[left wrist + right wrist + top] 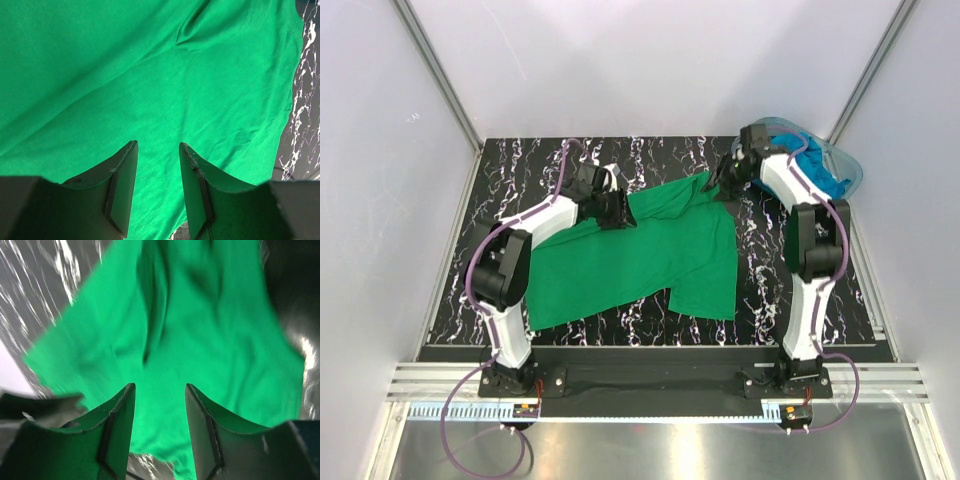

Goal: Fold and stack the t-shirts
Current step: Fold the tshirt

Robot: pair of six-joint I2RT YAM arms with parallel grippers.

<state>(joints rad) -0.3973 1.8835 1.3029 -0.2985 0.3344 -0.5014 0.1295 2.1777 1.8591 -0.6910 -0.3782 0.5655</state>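
- The green t-shirt is seen laid out across the middle of the counter, mostly flat but skewed, with ridges of cloth bunched toward its far right corner
- No finished fold can be made out in it; its outline is uneven, so it is judged spread rather than folded
- The turquoise-blue t-shirts are seen heaped loose in the tub at the far right corner of the counter; none has been taken out, as far as can be told
- No stack is seen anywhere on the counter
- The left tool is held low over the middle of the far side of the green t-shirt, jaws spread, bare cloth seen through the gap, nothing pinched
- The right tool is held over the far right corner of the same shirt, just beside the tub, jaws spread too; the wrist view is blurred, but no cloth is seen between the fingers
- Whether either tool touches the cloth cannot be told from above
- Progress is judged early: one shirt flattened for folding, nothing folded, nothing stacked
- Left to do, by this reading: the green shirt to be smoothed and folded, then each turquoise-blue shirt to be pulled from the tub, spread, folded and set on top
- Snag risk is noted at the bunched far right corner, which may need flattening before any fold holds square
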